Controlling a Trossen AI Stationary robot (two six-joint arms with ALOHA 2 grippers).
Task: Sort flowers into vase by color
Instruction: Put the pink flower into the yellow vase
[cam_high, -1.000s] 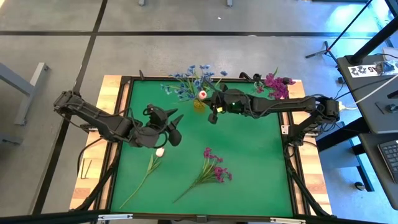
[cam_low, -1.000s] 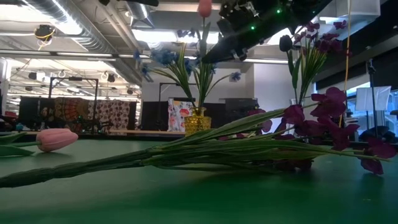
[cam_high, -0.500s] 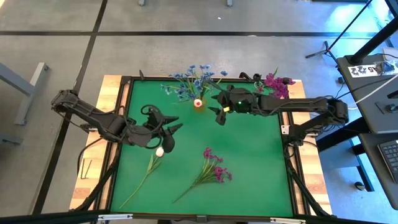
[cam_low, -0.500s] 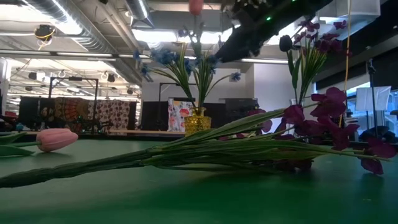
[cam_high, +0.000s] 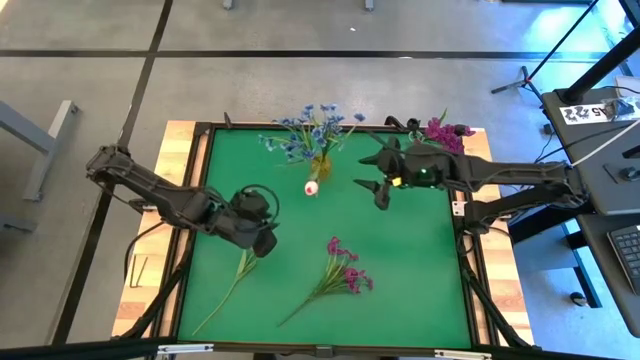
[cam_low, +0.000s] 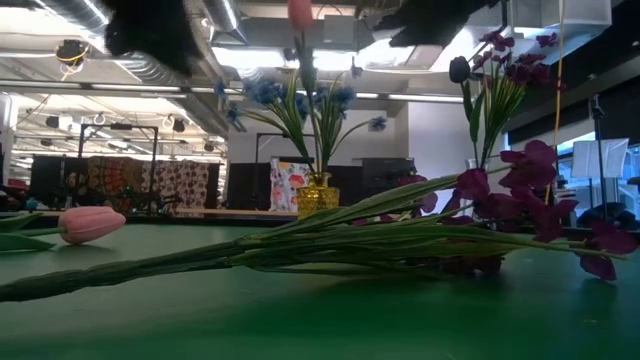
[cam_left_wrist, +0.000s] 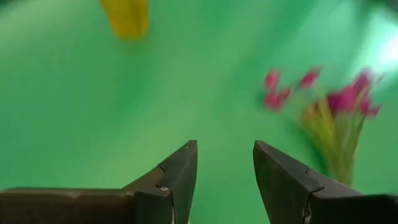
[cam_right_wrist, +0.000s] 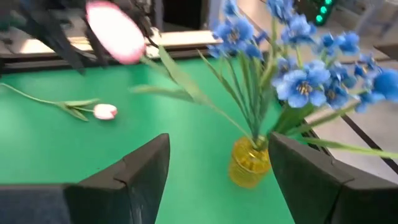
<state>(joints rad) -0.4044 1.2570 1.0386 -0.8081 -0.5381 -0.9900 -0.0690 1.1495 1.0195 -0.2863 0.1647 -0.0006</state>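
A yellow vase (cam_high: 320, 165) at the table's far middle holds blue flowers (cam_high: 310, 128) and one tulip, whose stem leans toward the near edge with its pale pink bud (cam_high: 311, 188) hanging out. My right gripper (cam_high: 375, 190) hovers open to the right of that vase (cam_right_wrist: 249, 163), holding nothing. A second tulip (cam_high: 236, 280) lies on the green mat. My left gripper (cam_high: 264, 238) points down over its bud end, open and above the mat (cam_left_wrist: 93, 112). A magenta bunch (cam_high: 340, 278) lies on its side at the near middle.
A second vase of magenta flowers (cam_high: 440, 135) stands at the far right corner, close behind my right arm. The green mat has a raised dark frame (cam_high: 462, 250) all round. Free mat lies between the two grippers and along the right side.
My right gripper has opened, let go of the tulip in the yellow vase, and drawn back up and toward the table's right edge. The freed tulip has tipped toward the near edge. My left gripper has tipped downward and sunk over the lying tulip's bud.
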